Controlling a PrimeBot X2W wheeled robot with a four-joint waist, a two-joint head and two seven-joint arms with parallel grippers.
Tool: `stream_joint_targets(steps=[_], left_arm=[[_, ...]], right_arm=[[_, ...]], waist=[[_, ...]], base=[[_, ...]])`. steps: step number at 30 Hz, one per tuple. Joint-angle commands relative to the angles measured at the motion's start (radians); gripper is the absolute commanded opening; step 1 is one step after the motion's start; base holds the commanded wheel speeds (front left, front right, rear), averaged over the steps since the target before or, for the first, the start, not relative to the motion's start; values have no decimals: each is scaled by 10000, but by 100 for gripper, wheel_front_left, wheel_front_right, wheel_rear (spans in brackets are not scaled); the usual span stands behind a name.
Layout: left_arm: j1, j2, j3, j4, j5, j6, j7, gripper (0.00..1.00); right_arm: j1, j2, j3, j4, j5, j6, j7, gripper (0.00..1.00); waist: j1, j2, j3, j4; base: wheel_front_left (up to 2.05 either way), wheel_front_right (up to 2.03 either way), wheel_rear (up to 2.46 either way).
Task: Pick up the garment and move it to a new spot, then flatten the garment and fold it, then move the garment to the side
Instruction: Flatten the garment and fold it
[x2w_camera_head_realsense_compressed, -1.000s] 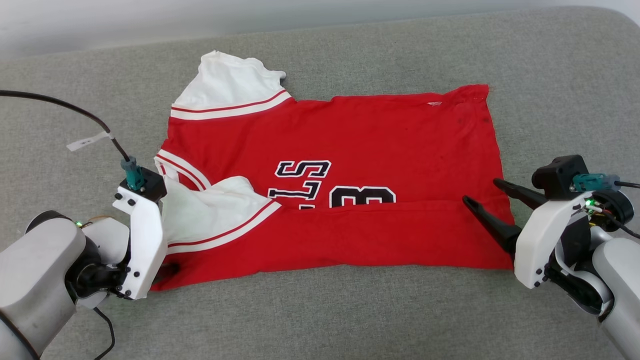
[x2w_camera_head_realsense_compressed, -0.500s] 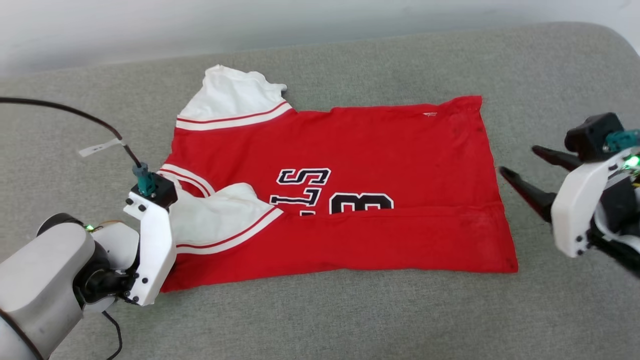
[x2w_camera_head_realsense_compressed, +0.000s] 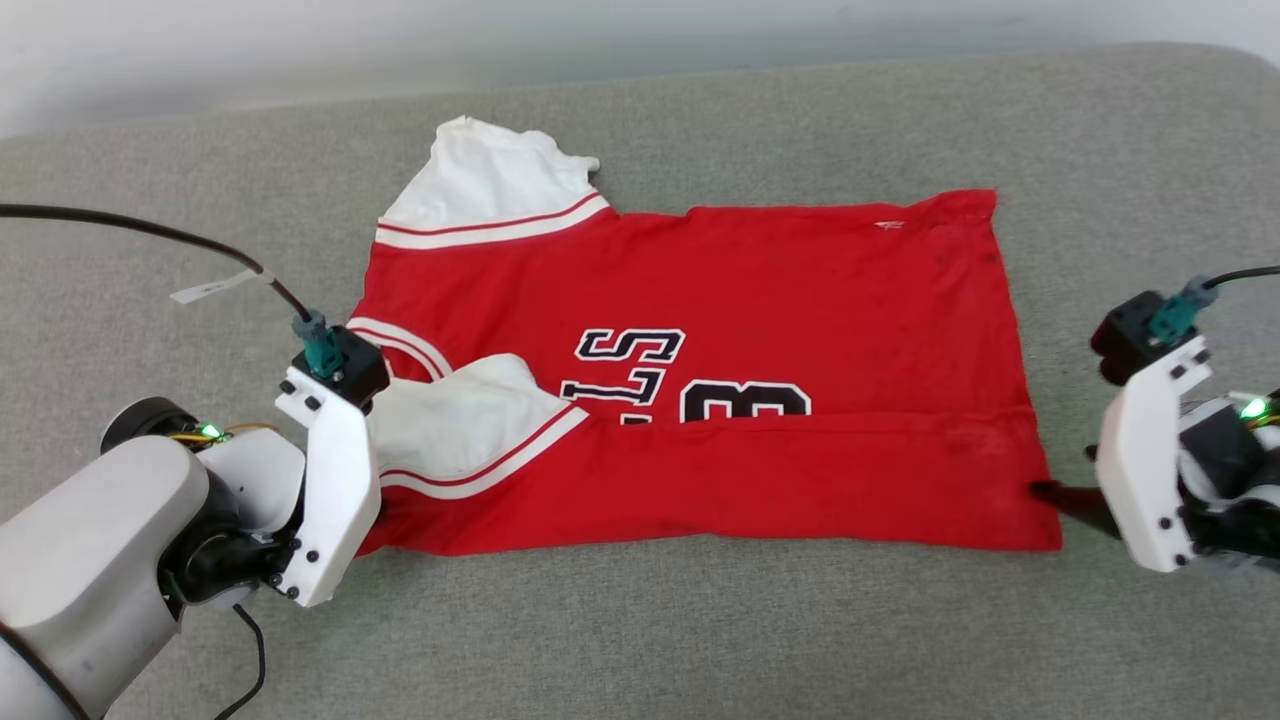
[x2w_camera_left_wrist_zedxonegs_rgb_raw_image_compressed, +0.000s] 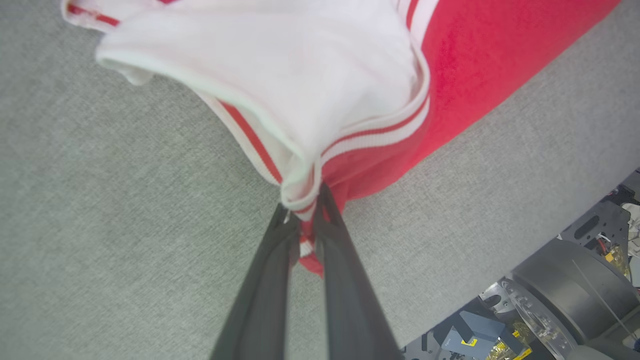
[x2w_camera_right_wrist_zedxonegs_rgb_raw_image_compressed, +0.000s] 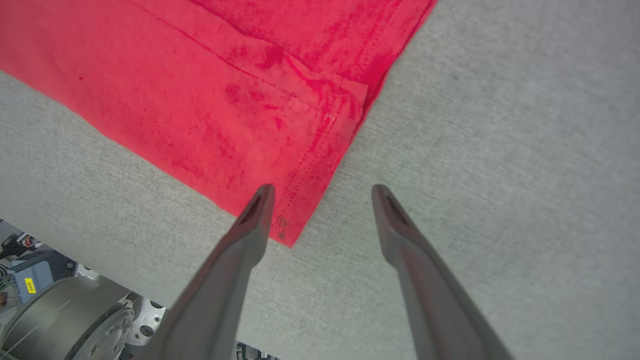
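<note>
The garment (x2w_camera_head_realsense_compressed: 760, 280), a red jersey with white sleeves and black lettering, lies spread on the grey cushion, its near long edge folded up over the lower part of the letters. In the left wrist view my left gripper (x2w_camera_left_wrist_zedxonegs_rgb_raw_image_compressed: 304, 204) is shut on the garment (x2w_camera_left_wrist_zedxonegs_rgb_raw_image_compressed: 475, 60) at its near left corner, pinching the striped armhole trim and red cloth. In the head view the white wrist housing hides those fingers. My right gripper (x2w_camera_right_wrist_zedxonegs_rgb_raw_image_compressed: 322, 192) stands open just above the garment's (x2w_camera_right_wrist_zedxonegs_rgb_raw_image_compressed: 200, 90) near right corner, one fingertip (x2w_camera_right_wrist_zedxonegs_rgb_raw_image_compressed: 262, 195) over the red cloth, the other over the cushion.
The grey cushion (x2w_camera_head_realsense_compressed: 640, 630) runs past the garment on all sides, with a pale wall behind its far edge. A black cable (x2w_camera_head_realsense_compressed: 150, 230) arcs over the left wrist. Robot base parts (x2w_camera_left_wrist_zedxonegs_rgb_raw_image_compressed: 575, 300) show beyond the cushion's near edge.
My left gripper has shut on the garment's near left corner. My right gripper, still open, drew off the right hem and came down at the near right corner. The head camera shifted a little.
</note>
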Motion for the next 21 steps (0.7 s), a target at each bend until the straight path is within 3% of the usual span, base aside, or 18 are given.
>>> stream_joint_targets(steps=[1,6,12,13,14,21], left_arm=[[-80,-63,7,-42,89,15,-38,0],[-104,-25,32,-111,118,66,-110,0],[-40,-56,2,-1,144,54,-225,0],[-18,-61,-10,16,138,49,-237,0],[15,-74,-13,44,113,44,-270,0],[230,-138,-13,184,-125,21,-403,0]], right_arm=[[132,186,-8,122,66,-4,22,100],[319,1028,8,1057,58,-4,-250,100],[900,1914,808,1797,-66,-2,-561,100],[896,1973,896,1792,-21,1,-640,90],[827,1981,908,1764,17,12,-773,0],[351,1124,758,1271,55,10,-1532,0]], waist=[[0,-1,98,72],[0,-1,415,183],[0,-1,587,283],[0,-1,583,283],[0,-1,557,274],[0,-1,50,151]], base=[[0,0,0],[0,0,0],[0,0,0],[0,0,0],[0,0,0],[0,0,0]])
